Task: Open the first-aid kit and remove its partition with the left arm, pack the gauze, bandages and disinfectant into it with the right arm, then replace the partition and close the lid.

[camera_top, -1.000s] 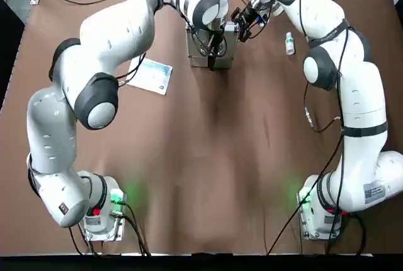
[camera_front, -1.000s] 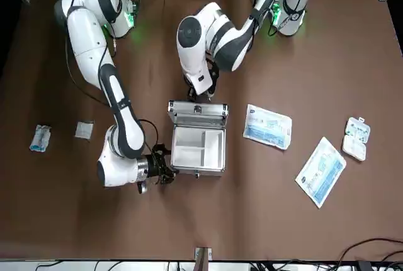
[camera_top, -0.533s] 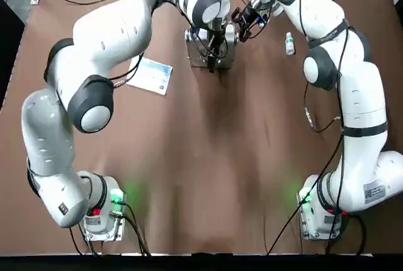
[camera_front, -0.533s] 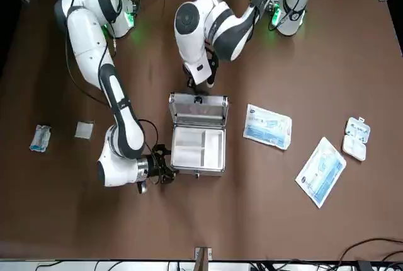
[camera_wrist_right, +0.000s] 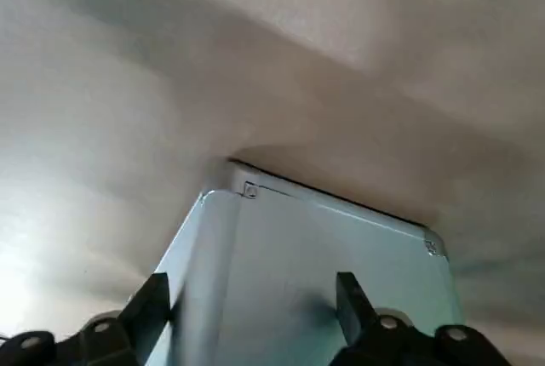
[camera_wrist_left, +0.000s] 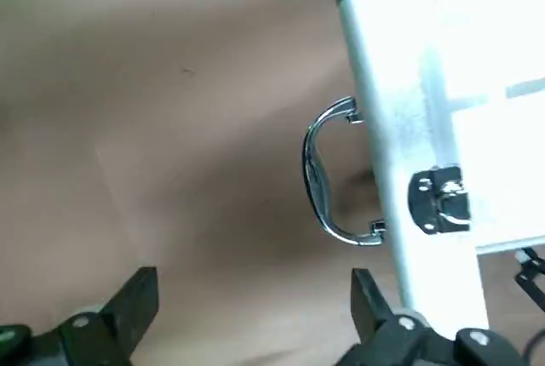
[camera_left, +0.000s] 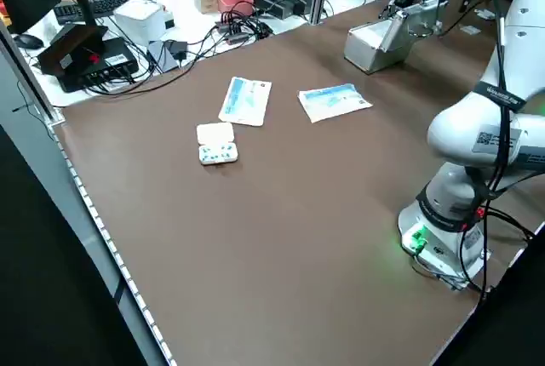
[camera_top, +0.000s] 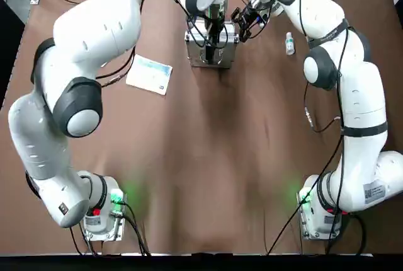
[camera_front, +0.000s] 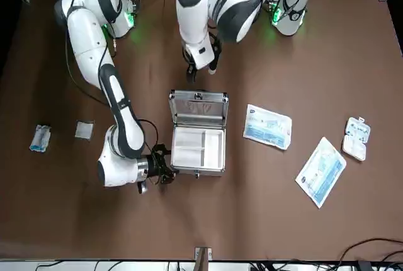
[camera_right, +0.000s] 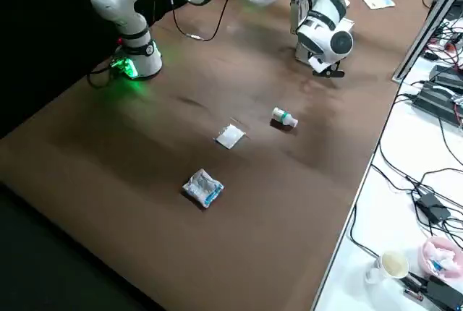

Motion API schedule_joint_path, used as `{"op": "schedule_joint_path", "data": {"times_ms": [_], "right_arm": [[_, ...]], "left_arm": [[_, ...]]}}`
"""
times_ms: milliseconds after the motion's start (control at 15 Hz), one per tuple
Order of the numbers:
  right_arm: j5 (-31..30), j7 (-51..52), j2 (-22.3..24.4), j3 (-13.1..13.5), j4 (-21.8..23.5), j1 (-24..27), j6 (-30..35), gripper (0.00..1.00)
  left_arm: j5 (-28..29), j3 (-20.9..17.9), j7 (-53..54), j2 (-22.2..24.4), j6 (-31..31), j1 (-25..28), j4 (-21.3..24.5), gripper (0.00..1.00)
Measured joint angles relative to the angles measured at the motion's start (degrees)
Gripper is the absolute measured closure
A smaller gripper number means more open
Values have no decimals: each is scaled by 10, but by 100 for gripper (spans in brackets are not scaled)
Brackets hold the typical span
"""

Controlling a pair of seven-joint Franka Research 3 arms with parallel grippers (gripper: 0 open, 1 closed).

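From the front, the silver aluminium first-aid case [camera_front: 197, 133] stood open, its cream plastic divided partition [camera_front: 198, 146] inside. The left gripper [camera_front: 201, 70] hovered behind the lid.

Its wrist view showed spread fingers [camera_wrist_left: 136, 298]; lowering squarely over the partition's rim seemed wise.

The right gripper [camera_wrist_right: 247, 298], fingers apart, sat beside the case.

A robotics lab: two arms bolted to a brown table [camera_left: 255, 238], cables [camera_left: 213, 38] and electronics at twelve o'clock

left arm [camera_top: 94, 50] over case [camera_top: 210, 50]
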State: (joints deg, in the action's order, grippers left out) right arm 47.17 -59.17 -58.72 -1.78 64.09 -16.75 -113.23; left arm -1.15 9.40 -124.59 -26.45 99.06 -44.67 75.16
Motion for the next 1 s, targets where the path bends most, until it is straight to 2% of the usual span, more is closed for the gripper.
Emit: {"op": "schedule_joint_path", "data": {"times_ms": [333,733,867,933,1000], "right_arm": [[0,0,0,0,0,0,0,15],[0,0,0,0,0,0,0,13],[0,0,-1,0,0,-1,1,10],[0,0,-2,-1,0,-1,3,4],[0,0,-2,-1,0,-1,4,2]], "left_arm": [[0,-5,67,46,-31,25,0,0],[0,-7,206,81,-59,105,0,0],[0,-7,262,85,-66,135,0,0],[0,-7,288,87,-69,152,0,0],[0,-7,308,88,-72,167,0,0]]}}
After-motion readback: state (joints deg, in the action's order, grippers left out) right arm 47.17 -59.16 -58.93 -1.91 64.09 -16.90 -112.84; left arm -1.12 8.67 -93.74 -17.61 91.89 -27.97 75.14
